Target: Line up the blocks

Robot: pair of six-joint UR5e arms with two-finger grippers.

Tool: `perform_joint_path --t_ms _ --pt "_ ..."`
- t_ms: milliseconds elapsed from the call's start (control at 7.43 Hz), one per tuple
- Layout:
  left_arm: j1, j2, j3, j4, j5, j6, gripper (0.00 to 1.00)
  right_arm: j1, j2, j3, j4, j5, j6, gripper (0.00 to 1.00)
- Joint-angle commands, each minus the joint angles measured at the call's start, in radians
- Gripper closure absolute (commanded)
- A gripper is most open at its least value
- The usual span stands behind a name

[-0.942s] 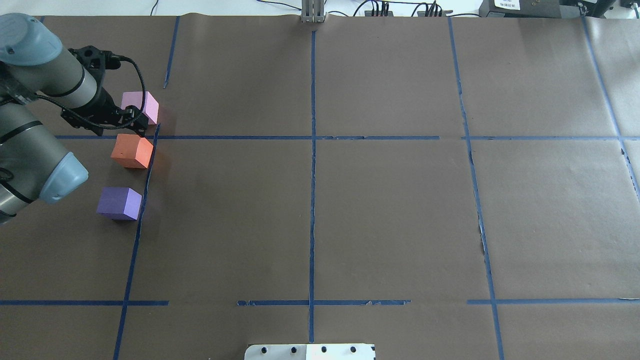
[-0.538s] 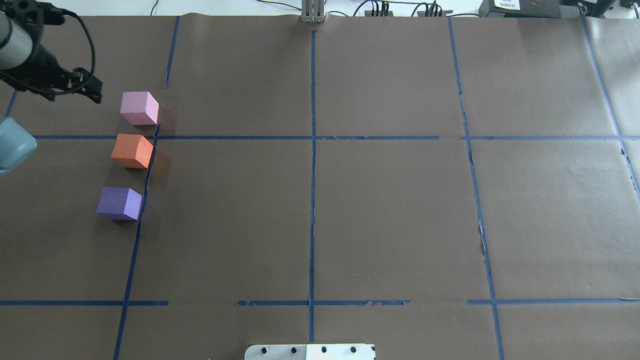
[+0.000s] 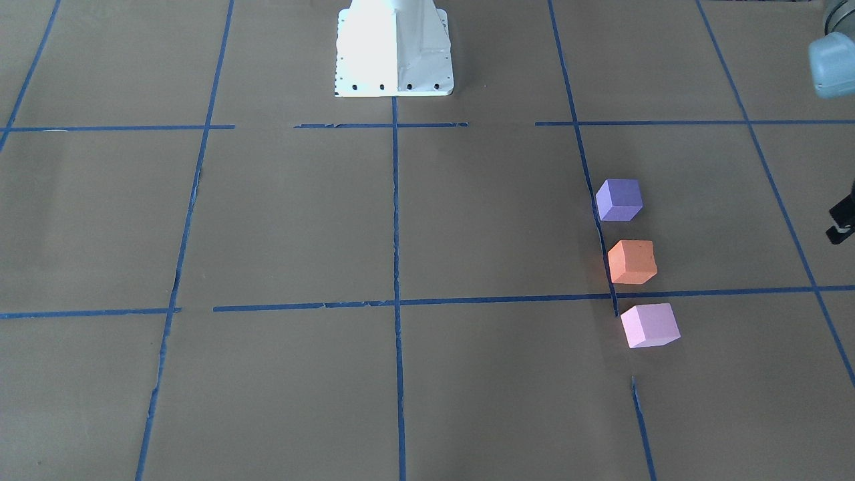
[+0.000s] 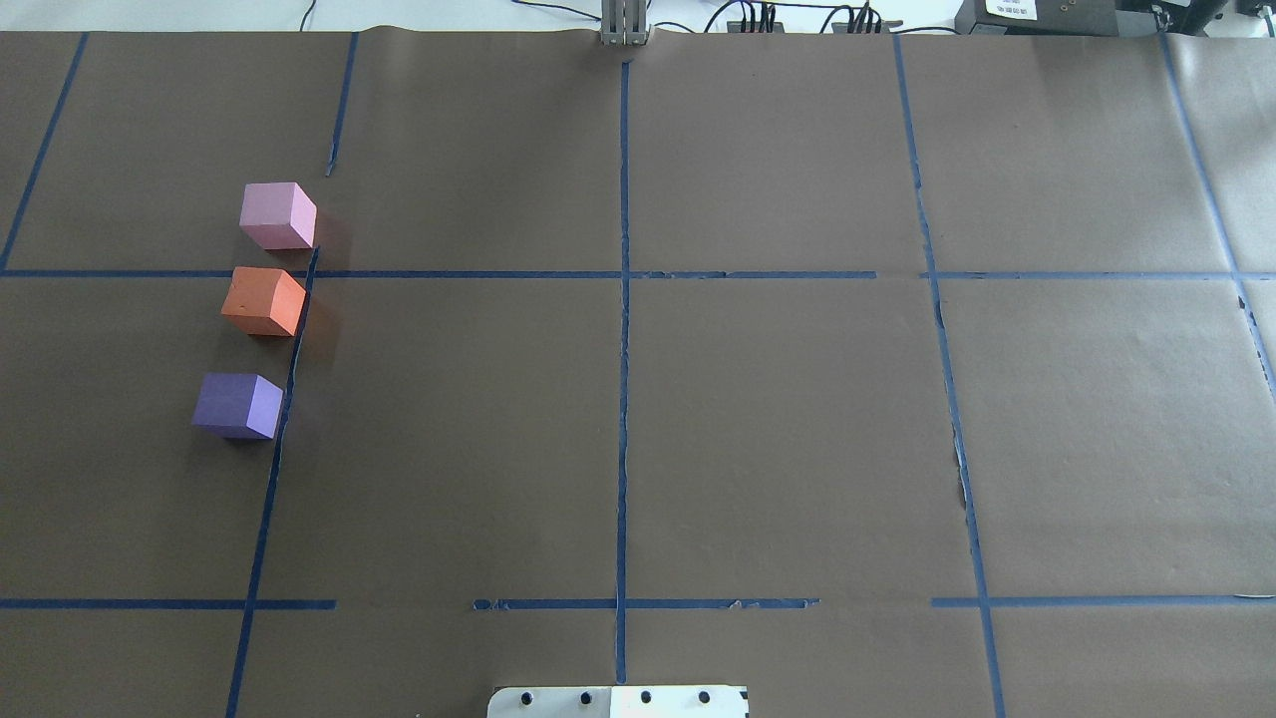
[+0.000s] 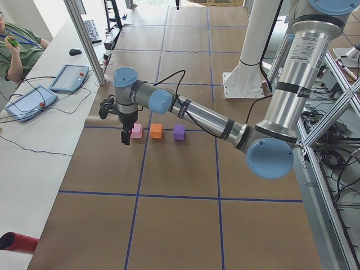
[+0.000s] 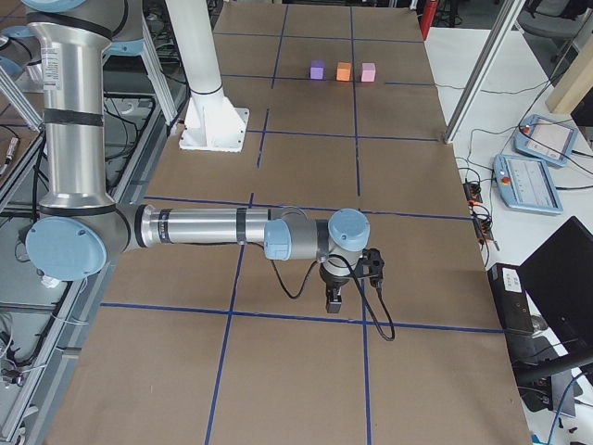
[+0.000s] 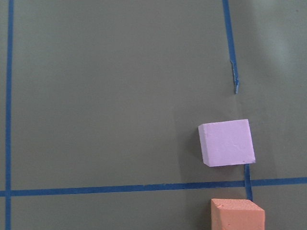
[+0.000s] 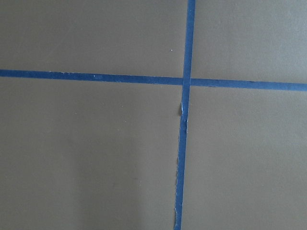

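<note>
Three blocks stand in a line along a blue tape line on the robot's left side of the table: pink block (image 4: 277, 215), orange block (image 4: 263, 301), purple block (image 4: 237, 406). They also show in the front view as purple (image 3: 619, 200), orange (image 3: 632, 262) and pink (image 3: 649, 325). The left wrist view shows the pink block (image 7: 226, 143) and the top of the orange one (image 7: 237, 214). My left gripper (image 5: 125, 138) hangs above the table beside the pink block, apart from it; I cannot tell if it is open. My right gripper (image 6: 334, 301) hovers far off over bare paper; I cannot tell its state.
The white robot base (image 4: 618, 701) sits at the near table edge. Brown paper with a blue tape grid (image 4: 623, 274) covers the table. An operator (image 5: 14, 50) and tablets (image 5: 28, 102) are on a side bench beyond the far edge.
My left arm has pulled back from the pink and orange blocks, leftward and out of the overhead view. The three blocks have not moved.
</note>
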Motion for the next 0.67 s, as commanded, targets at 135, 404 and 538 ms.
perform_joint_path --t_ms 135,404,538 --pt "-0.07 0.152 0.096 0.015 -0.086 0.234 0.0 0.001 0.0 -0.001 0.0 -0.001 0.0 0.0" --pt "-0.079 0.18 0.102 0.015 -0.086 0.338 0.0 0.001 0.0 -0.001 0.0 0.001 0.0 0.0" --pt "-0.08 0.178 0.11 0.014 -0.086 0.338 0.0 -0.001 0.0 0.001 0.0 0.001 0.0 0.0"
